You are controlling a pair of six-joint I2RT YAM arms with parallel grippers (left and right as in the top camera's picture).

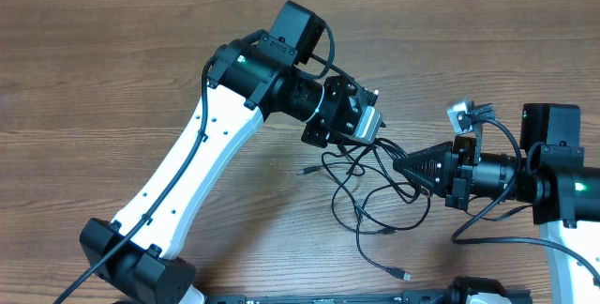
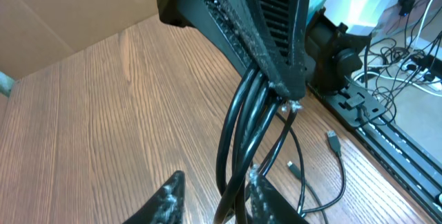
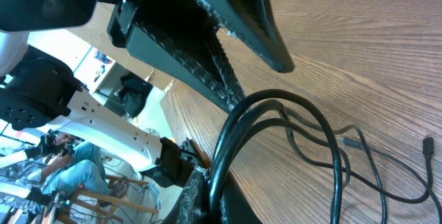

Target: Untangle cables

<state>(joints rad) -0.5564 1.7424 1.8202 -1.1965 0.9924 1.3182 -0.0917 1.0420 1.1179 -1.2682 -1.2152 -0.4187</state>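
Overhead: cables (image 1: 361,215) lie tangled on the table (image 1: 94,60) just right of centre, their upper ends strung between the left claw (image 1: 373,133) at 12 o'clock of the tangle and the right claw (image 1: 398,163) at 2 o'clock. Left wrist: left claw part open, cables run through the gap, clear of one finger. Right wrist: right claw clamped shut on the cables, loose loops trailing toward 4 o'clock.

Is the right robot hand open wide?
No, the right gripper is shut tight, pinching the bundle of black cables.
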